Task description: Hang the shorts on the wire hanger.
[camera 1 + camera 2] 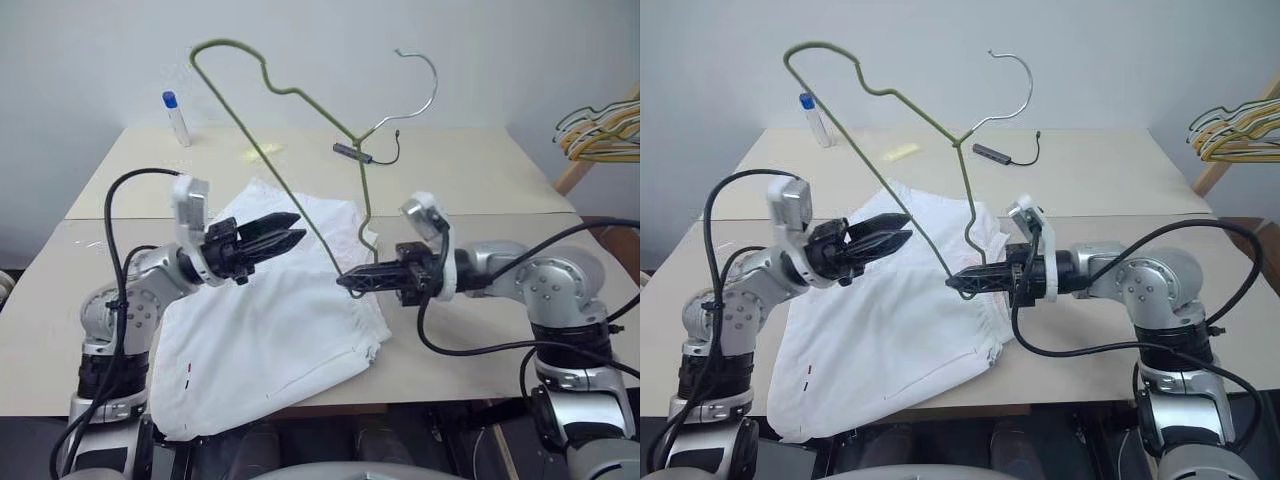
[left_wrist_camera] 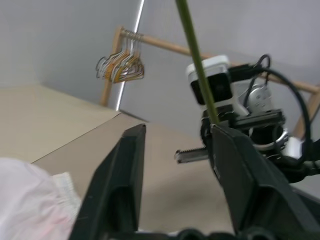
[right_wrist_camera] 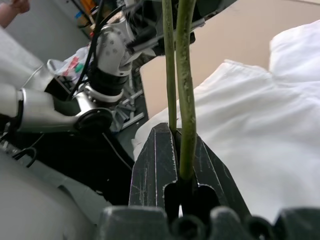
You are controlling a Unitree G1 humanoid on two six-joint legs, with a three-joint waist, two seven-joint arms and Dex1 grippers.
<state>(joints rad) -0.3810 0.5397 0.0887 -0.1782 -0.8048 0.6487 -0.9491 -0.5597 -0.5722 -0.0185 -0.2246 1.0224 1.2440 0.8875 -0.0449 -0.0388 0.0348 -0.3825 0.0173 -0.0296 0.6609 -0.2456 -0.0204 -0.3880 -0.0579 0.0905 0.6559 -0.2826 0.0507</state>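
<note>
Olive-green wire hanger point(image 1: 290, 150) held up above the table point(image 1: 480, 170), tilted, silvery hook point(image 1: 420, 85) toward the back wall, one bent corner pinched low down in the right gripper point(image 1: 350, 281). Right jaws pressed together on the wire (two strands running up from between the black fingers in the right wrist view). Pointing level toward the left arm, over the right edge of the shorts point(image 1: 270, 320).

White, thin, rumpled shorts lying flat on the table between the two arms, one corner hanging over the front edge; small pink-red mark and tiny dark mark point(image 1: 188, 372) near that lower hem. Not on the hanger yet.

Left gripper point(image 1: 295, 228) hovering above the shorts, apart from the wire, fingers spread, nothing between them. Aimed across at the right gripper; green wire crossing in front of it in the left wrist view.

Farther back on the table: small white bottle with blue cap point(image 1: 176, 118), upright, and a dark cable adapter point(image 1: 355, 152). Off to the right, bunch of yellow and white hangers point(image 1: 600, 130) on a wooden rack.
</note>
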